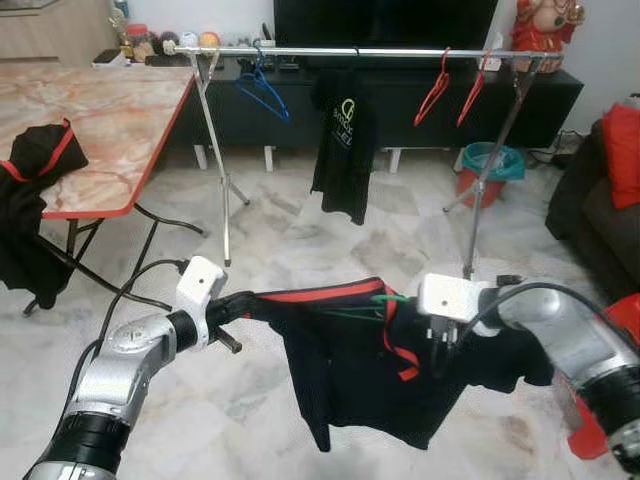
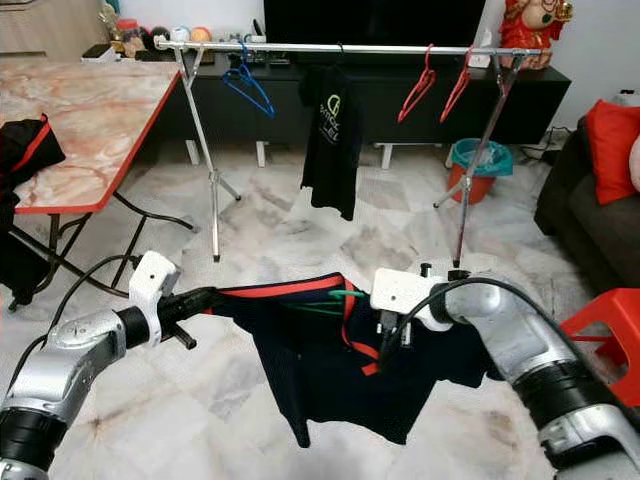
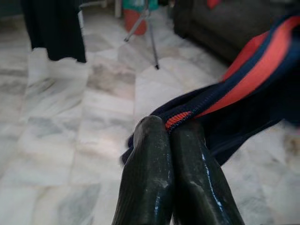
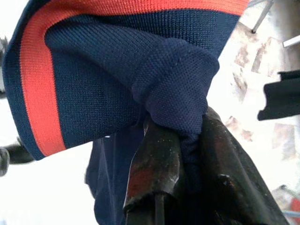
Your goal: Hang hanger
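Observation:
A navy shirt with red trim (image 1: 360,370) hangs stretched between my two grippers over the marble floor, with a green hanger (image 1: 362,308) partly inside it near the collar. My left gripper (image 1: 247,303) is shut on the shirt's red-striped edge (image 3: 187,117). My right gripper (image 1: 440,345) is shut on a bunched fold of the same shirt (image 4: 173,93). Ahead stands a silver clothes rail (image 1: 350,50) carrying a blue hanger (image 1: 262,90), a black T-shirt (image 1: 342,145) and two red hangers (image 1: 433,92).
A marble-topped table with a red edge (image 1: 100,130) stands to the left with dark clothing (image 1: 35,190) draped on it. A dark sofa with a red cushion (image 1: 610,170) is on the right, a red stool (image 1: 620,320) beside my right arm, a teal-and-red bucket (image 1: 490,170) behind the rail.

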